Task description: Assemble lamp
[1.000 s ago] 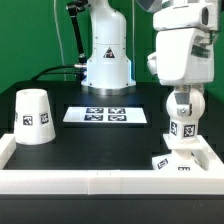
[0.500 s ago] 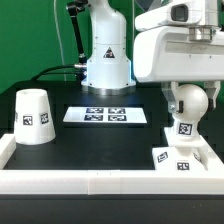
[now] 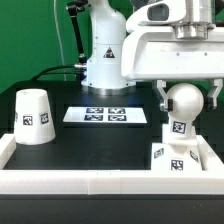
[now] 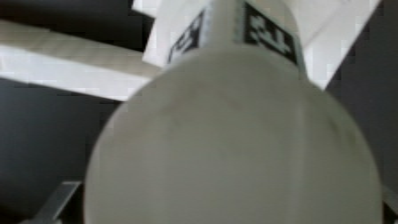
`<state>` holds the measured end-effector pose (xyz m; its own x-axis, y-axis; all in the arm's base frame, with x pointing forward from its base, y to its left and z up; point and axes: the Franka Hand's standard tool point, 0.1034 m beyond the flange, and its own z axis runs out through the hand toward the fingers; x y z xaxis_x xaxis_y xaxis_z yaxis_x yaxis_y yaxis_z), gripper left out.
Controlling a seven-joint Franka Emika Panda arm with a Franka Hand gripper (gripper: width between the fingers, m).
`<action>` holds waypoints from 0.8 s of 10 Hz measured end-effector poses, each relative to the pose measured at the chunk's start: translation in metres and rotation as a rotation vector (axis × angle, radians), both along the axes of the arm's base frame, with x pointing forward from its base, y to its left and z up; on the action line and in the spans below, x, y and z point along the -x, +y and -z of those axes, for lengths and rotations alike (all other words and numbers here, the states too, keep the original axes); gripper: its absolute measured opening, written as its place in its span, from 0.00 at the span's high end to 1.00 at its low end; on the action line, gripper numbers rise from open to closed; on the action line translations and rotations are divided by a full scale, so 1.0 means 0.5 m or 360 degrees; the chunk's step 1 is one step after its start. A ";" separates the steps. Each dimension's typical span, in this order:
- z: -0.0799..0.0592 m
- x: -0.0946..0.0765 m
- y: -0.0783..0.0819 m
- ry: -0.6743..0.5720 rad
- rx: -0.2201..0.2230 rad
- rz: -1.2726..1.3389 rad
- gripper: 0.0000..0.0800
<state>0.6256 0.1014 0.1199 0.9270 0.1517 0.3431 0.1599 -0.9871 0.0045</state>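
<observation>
A: Which step is in hand?
B: Bulb (image 3: 184, 100) stands on base (image 3: 182, 162), at the table's (image 3: 90, 145) corner (exterior view's right); end effector (image 3: 186, 84) straddles it, grip indeterminable.
A: Next?
B: Probably fetching shade (image 3: 34, 116).

bulb (image 4: 214, 150): pale rounded dome, fills most of the frame, blurred | base (image 4: 240, 35): white, black-and-white tags on its faces, beyond the dome | counter (image 4: 45, 130): dark, beside the dome | tool (image 4: 54, 203): one grey fingertip at frame edge, grip state unreadable
</observation>
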 end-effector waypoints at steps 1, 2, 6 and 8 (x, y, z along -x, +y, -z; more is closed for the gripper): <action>0.002 0.001 0.001 0.0001 -0.0031 0.0058 0.29; 0.002 0.001 0.001 0.0002 -0.0031 0.0056 0.30; 0.002 0.001 0.001 0.0001 -0.0023 0.0037 0.13; -0.008 0.003 -0.002 -0.0012 0.0033 -0.0114 0.13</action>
